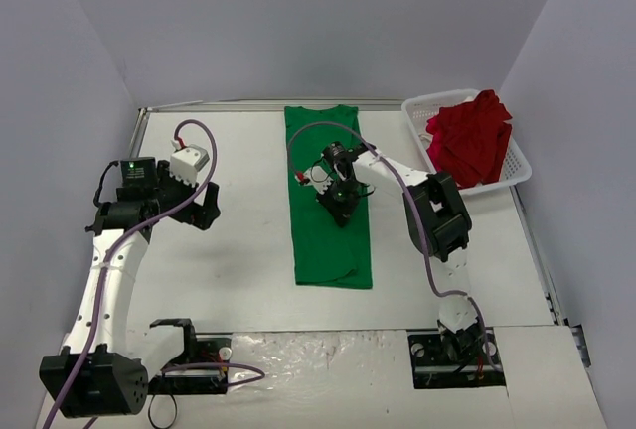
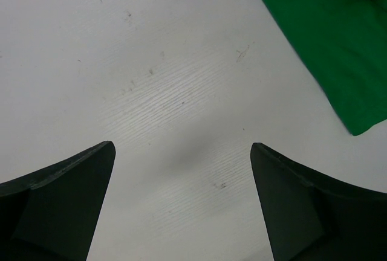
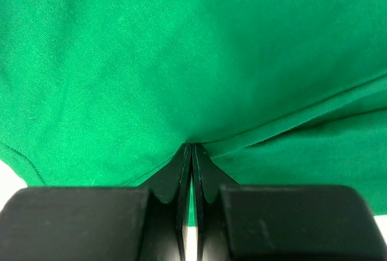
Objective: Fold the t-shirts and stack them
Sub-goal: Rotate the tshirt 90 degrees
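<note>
From above, the bright green cloth t-shirt [image 1: 328, 201] lies as a long, narrow strip running near to far in the middle of the white table [image 1: 229, 280]. The deep red cloth t-shirt [image 1: 469, 141] is crumpled in the white plastic lattice basket [image 1: 422, 106] at the far right. The right gripper [image 1: 338, 196] is down on the green strip, and the left gripper [image 1: 194, 206] hangs well apart to its left.

The left wrist view shows the left gripper [image 2: 181, 170] with its jaws spread wide over bare table [image 2: 151, 61]. Only a corner of green [image 2: 326, 37] shows at upper right.

In the right wrist view, the right gripper [image 3: 191, 149] has its jaws pressed together. Creases in the green cloth [image 3: 181, 49] converge at the tips, so it seems to nip a thin fold.

Such a slight pinch could slip out on lifting. Pulling with one arm alone could skew or undo the strip.
</note>
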You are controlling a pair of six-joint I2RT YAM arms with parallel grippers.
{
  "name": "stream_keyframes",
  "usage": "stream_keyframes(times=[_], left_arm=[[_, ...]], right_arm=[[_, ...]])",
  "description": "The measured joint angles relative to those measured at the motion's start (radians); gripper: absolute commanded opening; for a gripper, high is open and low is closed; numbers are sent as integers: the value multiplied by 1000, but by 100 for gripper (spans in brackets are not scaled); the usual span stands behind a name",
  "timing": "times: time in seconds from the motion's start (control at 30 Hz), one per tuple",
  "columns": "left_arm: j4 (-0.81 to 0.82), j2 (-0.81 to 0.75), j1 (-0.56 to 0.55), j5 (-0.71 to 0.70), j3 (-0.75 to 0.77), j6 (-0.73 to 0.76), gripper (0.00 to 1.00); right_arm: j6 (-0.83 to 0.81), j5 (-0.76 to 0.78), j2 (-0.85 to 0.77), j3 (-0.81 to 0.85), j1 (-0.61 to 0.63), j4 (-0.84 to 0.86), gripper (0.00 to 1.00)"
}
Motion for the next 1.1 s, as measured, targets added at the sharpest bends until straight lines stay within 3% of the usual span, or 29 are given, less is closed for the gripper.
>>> stream_keyframes(times=[0.6,1.1], left_arm=[[11,95,5,-15,0,5,94],[16,117,5,-18,0,6,94]], right_arm=[[-50,1,170,286,-37,-30,0],[-74,4,211,360,-66,-18,0]])
